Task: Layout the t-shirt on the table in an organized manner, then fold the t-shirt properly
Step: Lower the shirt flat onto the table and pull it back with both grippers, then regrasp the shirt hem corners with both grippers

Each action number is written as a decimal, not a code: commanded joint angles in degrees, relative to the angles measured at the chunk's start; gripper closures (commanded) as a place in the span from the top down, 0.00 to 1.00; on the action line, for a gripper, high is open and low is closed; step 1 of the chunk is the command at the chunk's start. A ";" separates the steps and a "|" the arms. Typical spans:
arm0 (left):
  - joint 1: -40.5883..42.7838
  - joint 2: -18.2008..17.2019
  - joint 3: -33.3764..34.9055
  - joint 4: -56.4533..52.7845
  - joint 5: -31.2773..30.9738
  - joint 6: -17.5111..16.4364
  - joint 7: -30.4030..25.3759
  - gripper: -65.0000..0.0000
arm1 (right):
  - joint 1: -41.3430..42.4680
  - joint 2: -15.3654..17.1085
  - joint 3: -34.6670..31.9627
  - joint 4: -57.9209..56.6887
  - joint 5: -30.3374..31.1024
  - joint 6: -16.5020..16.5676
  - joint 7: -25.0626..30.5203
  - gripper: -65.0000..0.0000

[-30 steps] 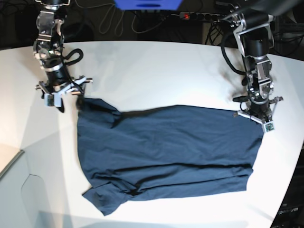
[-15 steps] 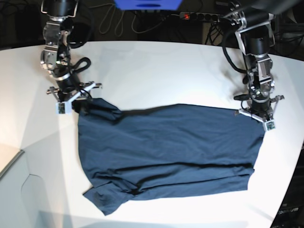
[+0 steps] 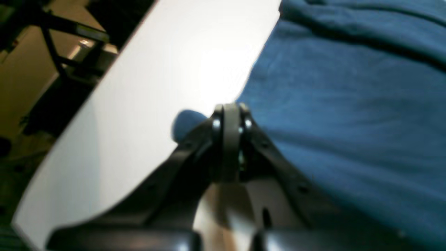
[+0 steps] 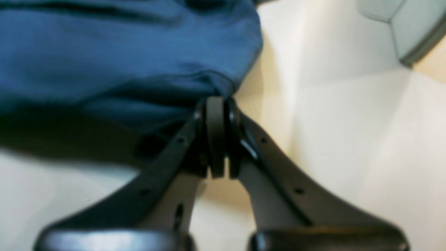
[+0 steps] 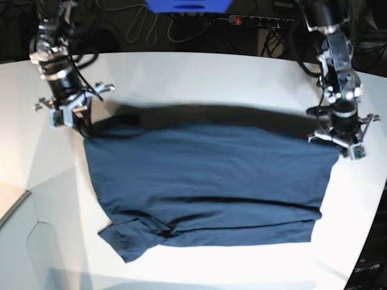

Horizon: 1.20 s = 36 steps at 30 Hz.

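White table (image 5: 199, 75) pretty much fills our base view, curved edge and all, with dark clutter and cables behind it at the far side. Nearest to us on that tabletop sits the bottom of the t-shirt (image 5: 211, 181), a dark navy short-sleeved one, where a sleeve pokes out at the near left corner and a long fold line runs across the lower part. Going further back, the body of the shirt spreads wide across the middle, wrinkled but mostly flat, and its far edge looks lifted a bit off the surface since we see a dark shadow band on the white just beyond it. At that far edge both our arms are at work. Our right gripper (image 5: 81, 124), on the left of the base view, has its jaws pressed together on the shirt's far left corner; the right wrist view shows cloth bunched right at the closed tips (image 4: 216, 104). Our left gripper (image 5: 338, 144), over on the right of the base view, is likewise clamped on the far right corner, and the left wrist view shows the fabric edge pinched at the tips (image 3: 230, 111), a small nub of blue sticking out on the table side.
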 commanded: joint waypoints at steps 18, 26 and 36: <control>9.76 -1.82 -4.89 4.55 -13.37 -0.27 -1.26 0.00 | -7.53 1.55 0.10 -2.02 0.64 0.33 1.50 0.14; 5.45 -1.47 -4.45 -3.19 -13.19 -0.27 -1.26 0.30 | -7.62 0.85 5.90 -0.70 0.73 0.33 1.94 0.56; -0.97 -1.91 -4.45 -16.99 -13.01 -0.27 -1.61 0.61 | -7.62 -6.62 15.22 3.70 0.73 0.33 1.67 0.60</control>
